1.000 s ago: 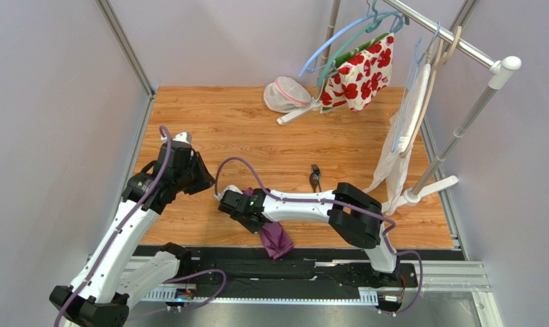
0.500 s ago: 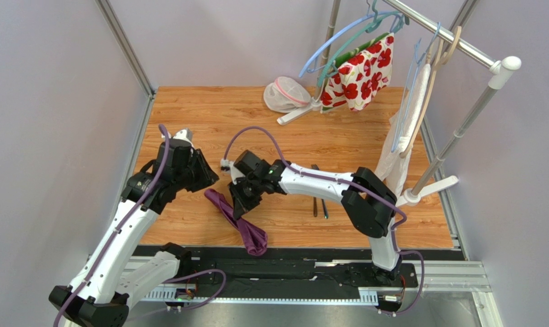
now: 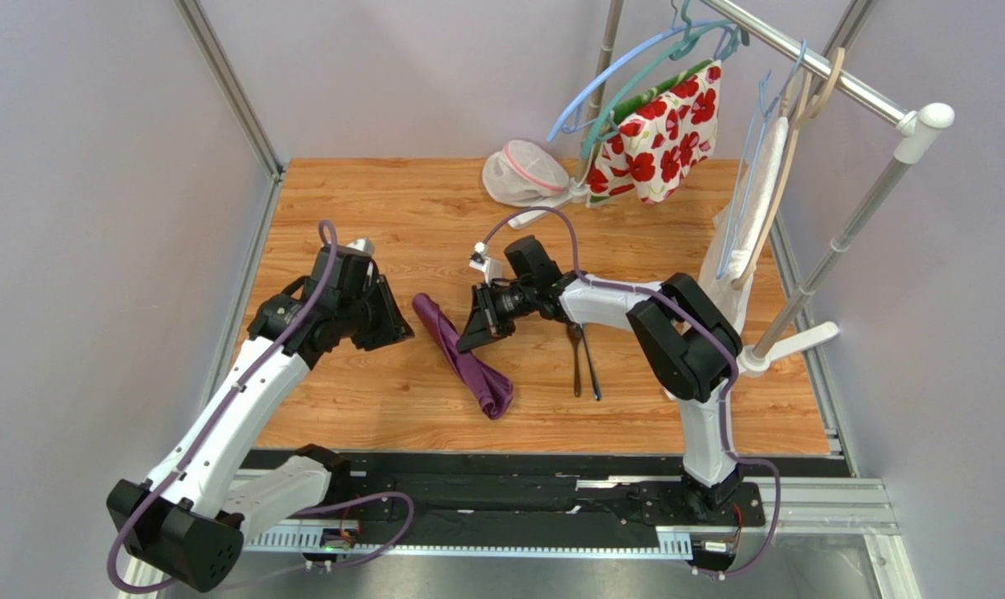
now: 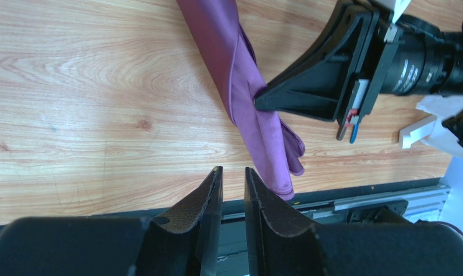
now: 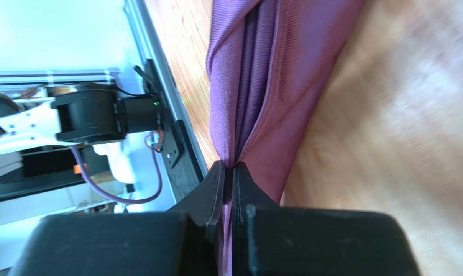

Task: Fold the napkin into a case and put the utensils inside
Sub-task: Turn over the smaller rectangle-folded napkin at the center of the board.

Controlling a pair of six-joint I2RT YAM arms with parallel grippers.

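Observation:
The dark purple napkin [image 3: 460, 356] lies as a long bunched strip on the wooden table [image 3: 383, 225], running from back left to front right. My right gripper [image 3: 468, 342] is shut on its edge about midway along; the right wrist view shows cloth [image 5: 262, 86] pinched between the fingertips [image 5: 228, 168]. My left gripper [image 3: 393, 327] hovers just left of the strip, its jaws a narrow gap apart with nothing between them [image 4: 232, 172]. In the left wrist view the napkin [image 4: 239, 86] sits ahead with the right gripper [image 4: 258, 102] on it. Two slim dark utensils [image 3: 580, 362] lie side by side to the right.
A clothes rack [image 3: 845, 87] stands at the back right with hangers, a red-flowered cloth [image 3: 658, 131] and a white cloth [image 3: 735, 268]. A white mesh pouch [image 3: 523, 172] lies at the back. The rack's white foot [image 3: 795, 347] reaches onto the table. A black rail [image 3: 533, 481] runs along the near edge.
My right gripper has pulled the napkin from the near edge back, drawing it into a long strip. The utensils are still partly covered by my right arm. My left arm has shifted slightly right.

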